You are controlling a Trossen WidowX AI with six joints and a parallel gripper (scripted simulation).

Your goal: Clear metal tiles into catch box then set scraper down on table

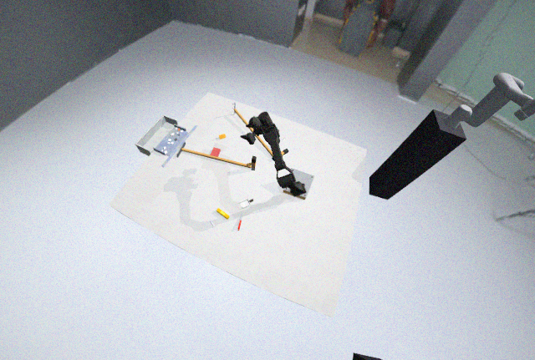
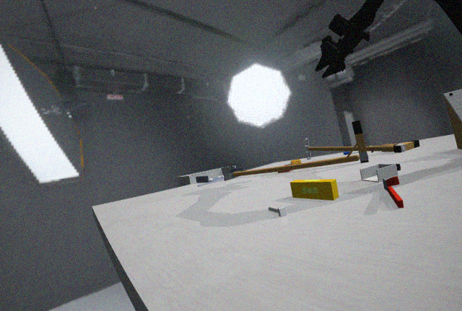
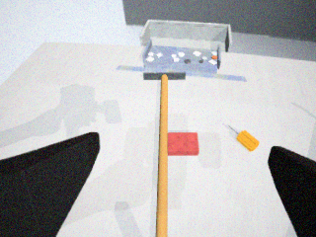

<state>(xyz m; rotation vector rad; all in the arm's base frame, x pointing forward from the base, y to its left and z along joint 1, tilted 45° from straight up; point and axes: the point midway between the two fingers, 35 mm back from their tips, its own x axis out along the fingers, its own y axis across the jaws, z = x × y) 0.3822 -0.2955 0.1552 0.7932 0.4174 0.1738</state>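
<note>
My gripper is open and empty, high above the table. The long scraper lies below it, its wooden handle running between the fingers in the wrist view without being held. Its dark blade is at the near edge of the bluish steel plate. Several small tiles, mostly white, with a few dark and one orange-red, lie on the plate. The grey catch box stands beyond it. I see no tile in its visible part.
A red block lies beside the scraper handle. An orange screwdriver lies nearby. Another long tool lies behind. A yellow level and a red-handled tool lie toward the front.
</note>
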